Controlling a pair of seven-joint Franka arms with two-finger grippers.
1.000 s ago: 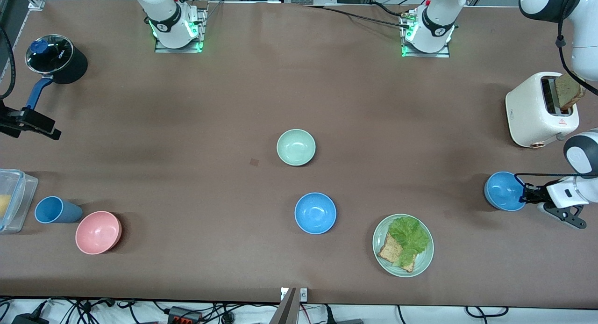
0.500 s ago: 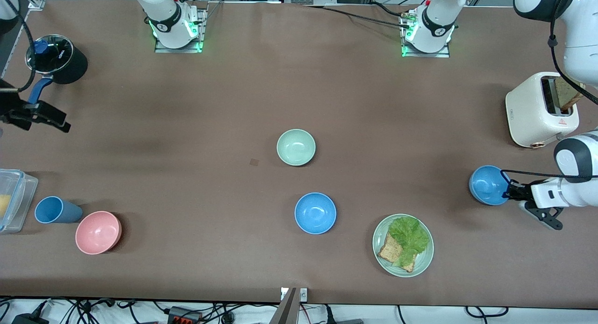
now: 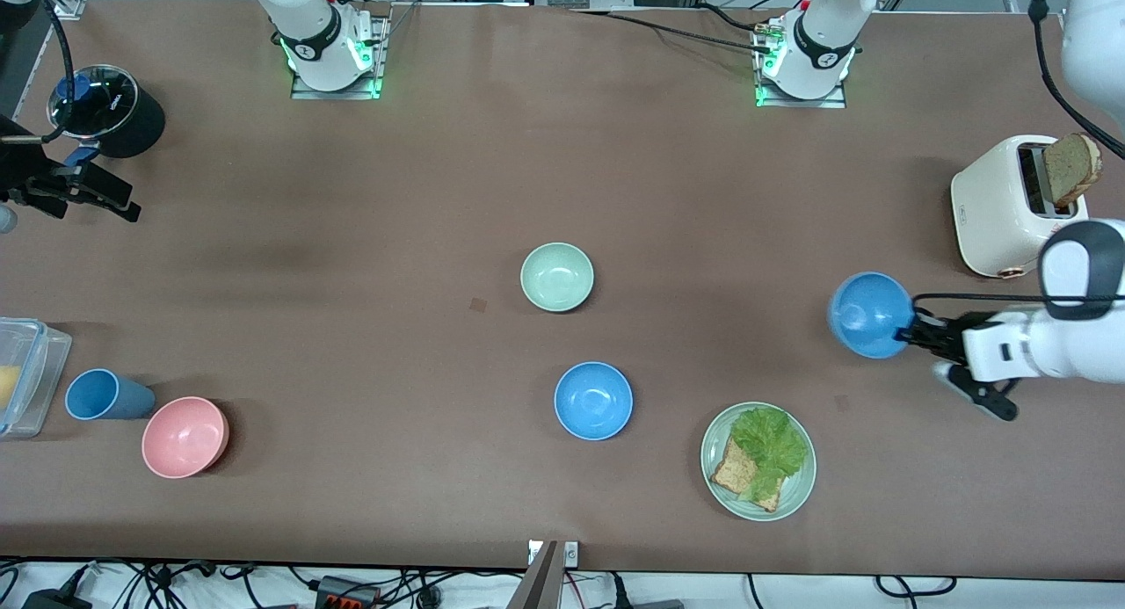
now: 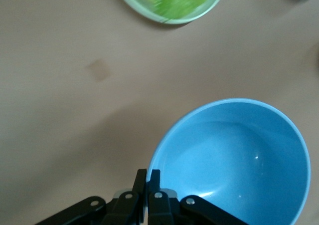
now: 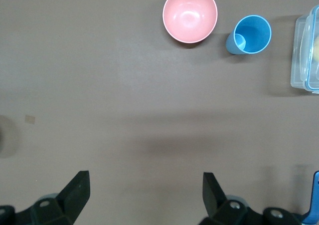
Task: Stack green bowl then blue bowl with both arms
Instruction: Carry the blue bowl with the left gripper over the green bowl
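Blue bowl (image 3: 867, 315) rim-pinched, tilted, in left tool (image 3: 912, 331); right tool (image 5: 144, 195) spread wide.

Brown table (image 3: 369, 240) carrying, at centre, a green bowl (image 3: 556, 277) with a blue bowl (image 3: 593, 401) nearer the front camera. Beside the blue bowl, toward the left arm's end, a plate (image 3: 716, 482) of lettuce and toast. Toaster (image 3: 1002, 213) at the left arm's end. At the right arm's end: pot (image 3: 110, 112), clear box (image 3: 26, 376), blue cup (image 3: 105, 395) and pink bowl (image 3: 185, 437), cup and pink bowl just beside each other.
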